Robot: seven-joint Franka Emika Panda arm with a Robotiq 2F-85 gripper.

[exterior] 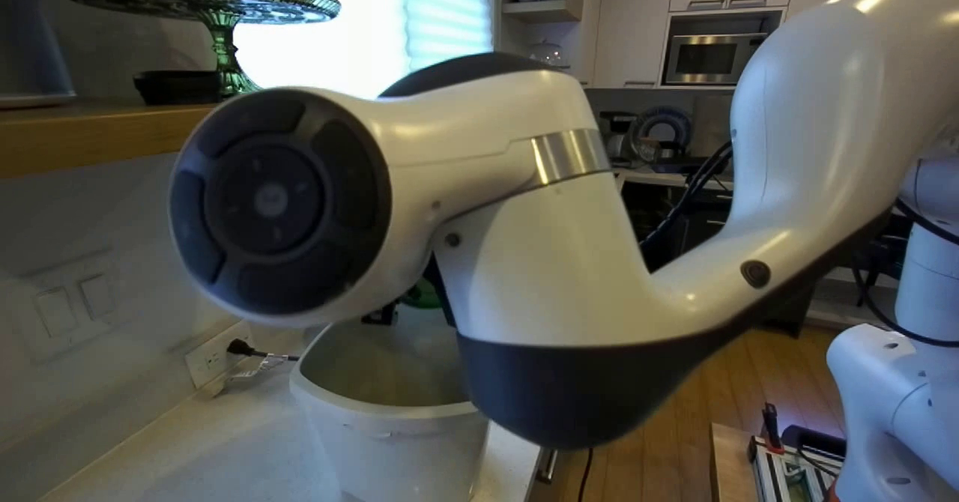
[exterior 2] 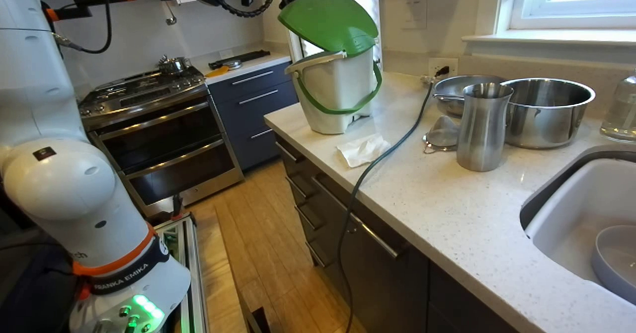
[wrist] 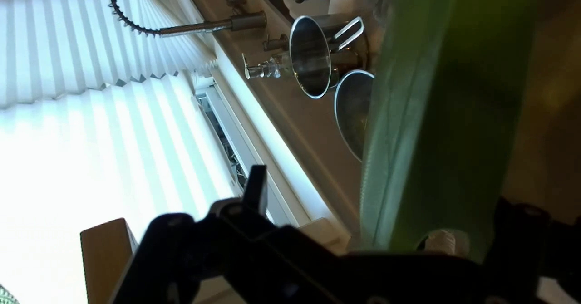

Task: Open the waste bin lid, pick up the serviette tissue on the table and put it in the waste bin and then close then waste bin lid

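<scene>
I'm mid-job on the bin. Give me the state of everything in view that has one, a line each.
Waste bin lid: open, tilted up
Waste bin: upright on the table, mouth uncovered
Serviette tissue: crumpled, on the table
Gripper: open, beside the lid's edge; contact unclear
Green bin handle: swung down
Black plug: in the wall outlet
Oven doors: shut
Microwave door: shut
Robot base lights: lit green

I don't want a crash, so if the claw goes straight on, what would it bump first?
Probably the green lid, which shows ahead of the claw in the wrist view; how near is unclear.
</scene>
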